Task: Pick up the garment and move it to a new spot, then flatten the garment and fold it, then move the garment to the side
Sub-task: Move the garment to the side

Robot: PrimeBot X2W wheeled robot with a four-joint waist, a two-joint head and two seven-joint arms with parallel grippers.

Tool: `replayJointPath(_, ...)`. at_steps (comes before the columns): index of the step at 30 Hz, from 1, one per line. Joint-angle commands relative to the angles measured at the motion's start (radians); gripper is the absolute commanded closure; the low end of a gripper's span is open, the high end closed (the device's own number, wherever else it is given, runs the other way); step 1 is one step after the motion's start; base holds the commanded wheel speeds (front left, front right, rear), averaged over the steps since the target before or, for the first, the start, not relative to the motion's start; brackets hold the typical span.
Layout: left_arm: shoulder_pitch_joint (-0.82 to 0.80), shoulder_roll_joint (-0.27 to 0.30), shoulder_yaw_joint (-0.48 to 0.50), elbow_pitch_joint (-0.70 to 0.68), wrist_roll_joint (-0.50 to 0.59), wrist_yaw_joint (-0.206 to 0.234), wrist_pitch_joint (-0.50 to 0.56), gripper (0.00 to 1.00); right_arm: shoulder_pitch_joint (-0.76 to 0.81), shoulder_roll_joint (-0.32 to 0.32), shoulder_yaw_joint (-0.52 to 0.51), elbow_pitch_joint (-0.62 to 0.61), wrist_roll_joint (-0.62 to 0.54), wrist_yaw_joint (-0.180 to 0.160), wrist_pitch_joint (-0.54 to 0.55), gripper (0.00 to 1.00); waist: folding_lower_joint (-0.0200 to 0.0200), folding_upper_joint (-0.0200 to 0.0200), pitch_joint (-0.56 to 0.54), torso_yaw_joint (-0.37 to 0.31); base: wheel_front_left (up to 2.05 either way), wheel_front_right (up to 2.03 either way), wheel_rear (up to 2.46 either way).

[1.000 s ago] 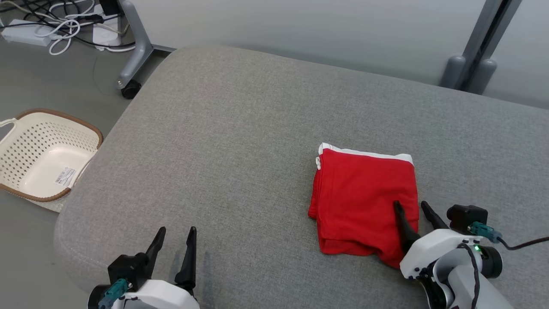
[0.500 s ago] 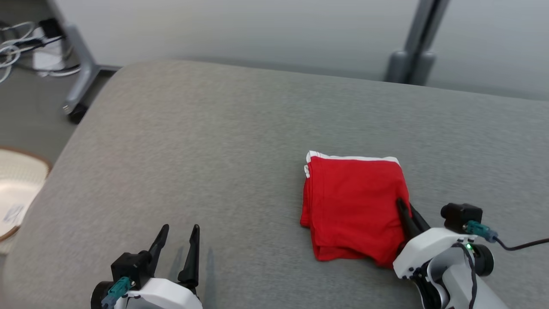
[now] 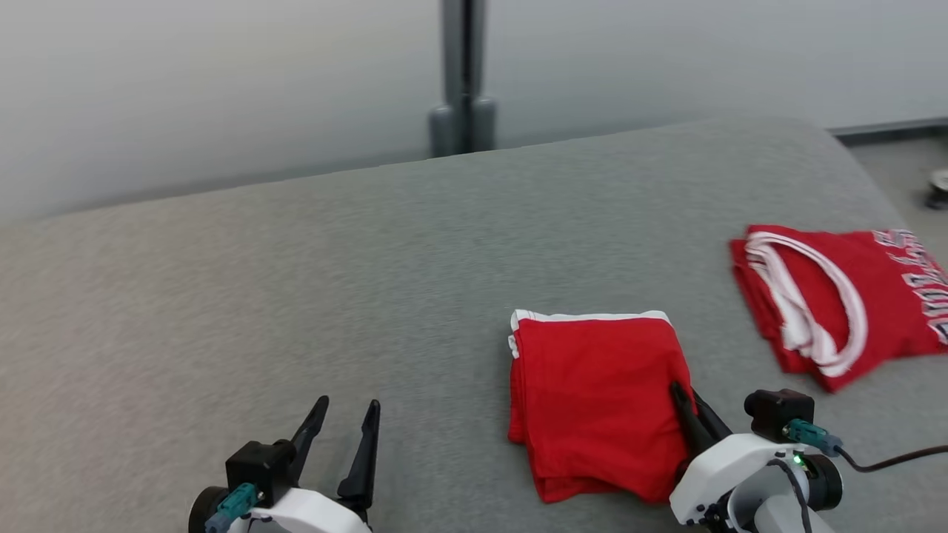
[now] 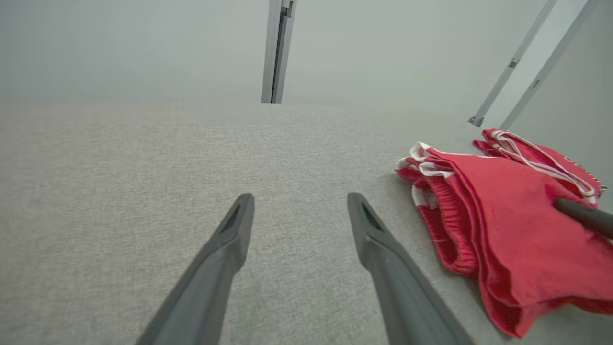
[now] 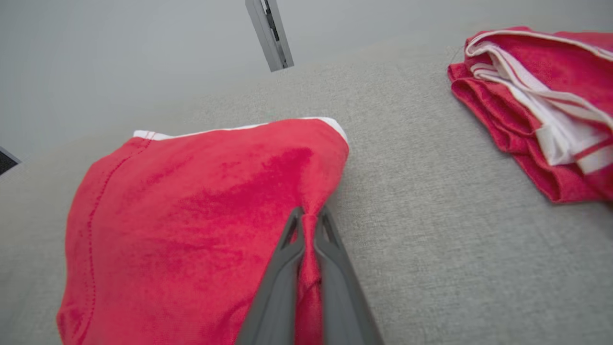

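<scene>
Within right gripper [image 5: 309, 221], garment [image 5: 191, 206] edge pinched (partly hidden).

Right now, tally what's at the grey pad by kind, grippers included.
Red garments: 2, the plain garment, pinched by the right gripper, and the lettered garment, lying apart from it.
Grippers: 2, the right gripper and the left gripper, open over the pad.
Total: 4

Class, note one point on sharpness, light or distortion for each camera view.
Head view: the whole picture is slightly smeared, the lettering on the second garment blurred. Left wrist view: the wide-angle lens makes the fingers of the left gripper loom large; the far wall is hazy. Right wrist view: even, soft light, no glare; the folded garment pinched in the right gripper looks fairly sharp.
</scene>
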Motion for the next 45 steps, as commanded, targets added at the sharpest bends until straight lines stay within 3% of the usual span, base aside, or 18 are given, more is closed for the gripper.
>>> replayJointPath(1, -0.010, 0.006, -0.002, -0.008, -0.004, -0.001, -0.001, 0.00, 0.011, -0.005, 0.005, -0.010, -0.003, 0.000, -0.004, 1.00, 0.0000, 0.0000, -0.010, -0.118, 0.00, 0.00, 0.00)
replayJointPath(10, -0.007, 0.005, -0.037, -0.014, 0.013, -0.009, -0.001, 0.00, 0.006, -0.005, 0.035, -0.036, -0.007, 0.000, -0.004, 1.00, 0.0000, 0.0000, 0.011, -0.239, 0.00, 0.00, 0.00)
replayJointPath(16, -0.021, 0.006, -0.050, -0.009, 0.015, -0.011, -0.001, 0.00, -0.022, -0.005, 0.038, -0.050, -0.044, 0.000, -0.004, 1.00, 0.0000, 0.0000, 0.032, -0.253, 0.00, 0.00, 0.00)
replayJointPath(25, -0.042, 0.005, -0.058, 0.005, 0.027, -0.019, -0.001, 0.00, -0.188, -0.040, -0.009, 0.023, -0.177, 0.000, -0.004, 1.00, 0.0000, 0.0000, 0.071, -0.184, 0.00, 0.00, 0.00)
replayJointPath(31, -0.064, 0.006, -0.048, 0.013, 0.049, -0.023, -0.001, 0.00, -0.339, -0.143, -0.127, 0.133, -0.276, 0.000, -0.004, 1.00, 0.0000, 0.0000, 0.109, -0.097, 0.00, 0.00, 0.00)
replayJointPath(37, -0.074, 0.006, -0.028, 0.013, 0.065, -0.031, -0.001, 0.00, -0.411, -0.266, -0.314, 0.246, -0.391, 0.000, -0.004, 1.00, 0.0000, 0.0000, 0.138, -0.019, 0.00, 0.00, 0.00)
replayJointPath(39, -0.076, 0.005, -0.024, 0.013, 0.070, -0.031, -0.001, 0.00, -0.416, -0.283, -0.345, 0.249, -0.418, 0.000, -0.004, 0.95, 0.0000, 0.0000, 0.141, -0.010, 0.00, 0.00, 0.00)
replayJointPath(40, -0.076, 0.005, -0.019, 0.014, 0.070, -0.032, -0.001, 0.00, -0.415, -0.297, -0.379, 0.250, -0.445, 0.000, -0.004, 0.55, 0.0000, 0.0000, 0.144, -0.002, 0.00, 0.00, 0.00)
replayJointPath(41, -0.077, 0.005, -0.015, 0.013, 0.070, -0.032, -0.001, 0.00, -0.409, -0.308, -0.419, 0.256, -0.464, 0.000, -0.004, 0.00, 0.0000, 0.0000, 0.146, 0.005, 0.00, 0.00, 0.00)
replayJointPath(45, -0.078, 0.005, 0.001, 0.009, 0.075, -0.032, -0.001, 0.00, -0.382, -0.308, -0.553, 0.222, -0.568, 0.000, -0.004, 0.00, 0.0000, 0.0000, 0.146, 0.024, 0.00, 0.00, 0.00)
